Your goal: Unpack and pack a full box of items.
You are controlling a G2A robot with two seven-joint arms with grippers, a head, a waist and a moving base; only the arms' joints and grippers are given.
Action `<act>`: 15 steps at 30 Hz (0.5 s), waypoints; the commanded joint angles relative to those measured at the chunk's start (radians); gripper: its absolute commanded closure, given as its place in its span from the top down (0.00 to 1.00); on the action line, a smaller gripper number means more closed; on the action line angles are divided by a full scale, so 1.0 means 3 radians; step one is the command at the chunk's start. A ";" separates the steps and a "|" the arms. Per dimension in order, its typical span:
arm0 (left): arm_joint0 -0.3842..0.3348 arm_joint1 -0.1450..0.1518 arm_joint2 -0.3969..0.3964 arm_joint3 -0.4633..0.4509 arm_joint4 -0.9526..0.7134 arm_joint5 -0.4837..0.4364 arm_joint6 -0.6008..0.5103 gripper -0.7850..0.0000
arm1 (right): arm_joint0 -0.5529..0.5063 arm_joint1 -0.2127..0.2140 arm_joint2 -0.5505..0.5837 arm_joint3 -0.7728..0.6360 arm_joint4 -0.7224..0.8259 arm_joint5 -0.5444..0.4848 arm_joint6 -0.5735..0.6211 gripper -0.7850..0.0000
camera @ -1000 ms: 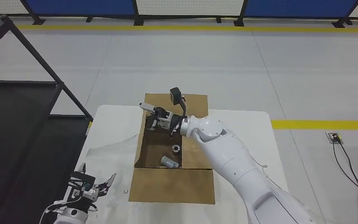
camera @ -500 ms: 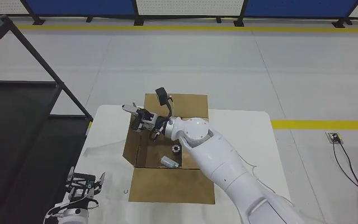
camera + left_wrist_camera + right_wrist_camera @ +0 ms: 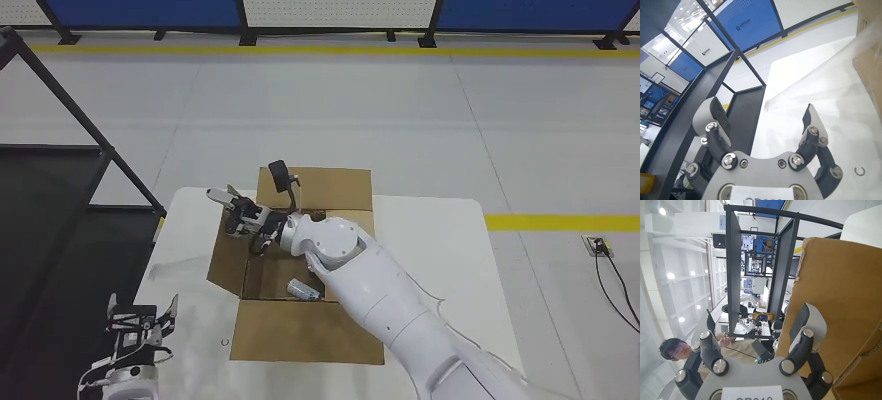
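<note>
White table (image 3: 190, 250). Black metal rack (image 3: 60, 220) just beside its left edge. Small C-shaped clip (image 3: 859, 171) lying on tabletop. Yellow floor tape (image 3: 560, 222), floor socket (image 3: 597, 245) right of table.

Brown cardboard box (image 3: 300, 332), flaps open, stands mid-way on the white rectangular table (image 3: 430, 240). In the box, by its near wall: small grey cylindrical part (image 3: 302, 290). Right gripper (image 3: 226, 200) at the box's left flap. Left gripper (image 3: 140, 322) well off the box's near-left corner. Small metal C-ring (image 3: 221, 346) on the table, just left of the box's near flap. Black metal rack (image 3: 60, 260) farther left of the box.
</note>
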 commanded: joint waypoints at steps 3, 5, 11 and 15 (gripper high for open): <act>0.0275 -0.0016 -0.0191 -0.0253 -0.0382 -0.0051 0.0516 1.00 | 0.0031 -0.0074 -0.0055 0.0067 -0.0063 0.0048 -0.0049 1.00; 0.0398 -0.0018 -0.0267 -0.0347 -0.0504 -0.0185 0.0718 1.00 | 0.0046 -0.0112 -0.0079 0.0105 -0.0093 0.0059 -0.0089 1.00; 0.0598 -0.0025 -0.0369 -0.0561 -0.0583 -0.0414 0.0957 1.00 | 0.0108 -0.0221 -0.0125 0.0257 -0.0140 0.0092 -0.0128 1.00; 0.0561 -0.0033 -0.0307 -0.0622 -0.0487 -0.0449 0.0900 1.00 | 0.0150 -0.0282 -0.0127 0.0364 -0.0140 0.0081 -0.0104 1.00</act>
